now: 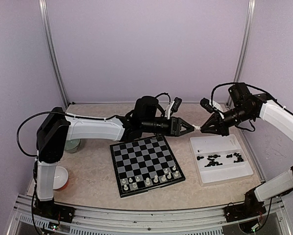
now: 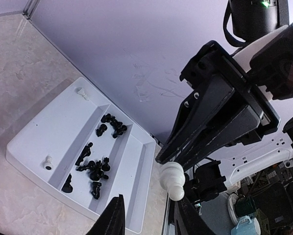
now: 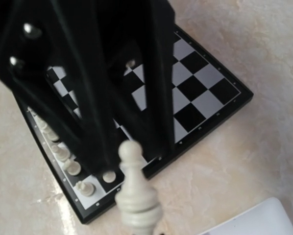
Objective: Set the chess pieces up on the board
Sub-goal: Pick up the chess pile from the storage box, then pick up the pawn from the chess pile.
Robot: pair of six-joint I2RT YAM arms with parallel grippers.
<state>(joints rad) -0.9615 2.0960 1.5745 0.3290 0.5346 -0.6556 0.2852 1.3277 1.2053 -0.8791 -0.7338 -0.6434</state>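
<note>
Aloft — 1 pc (image 3: 136,196), 2 grippers (image 1: 189,128) (image 1: 206,128)

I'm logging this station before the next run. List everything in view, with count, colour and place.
board: one, black and grey checks, mid-table.
cream pieces: many, too small to count, cream, on the board's near rows.
tray: one, white, right of the board.
black pieces: a heap, black, in one tray compartment.
spare cream pieces: two, cream, in the neighbouring compartment.
held piece: one, cream, in the air between board and tray.
cup: one, greenish, far left.
bowl: one, white and red, near left.
left gripper: one, black, open, fingers either side of the held piece.
right gripper: one, black, shut on the held piece.
</note>
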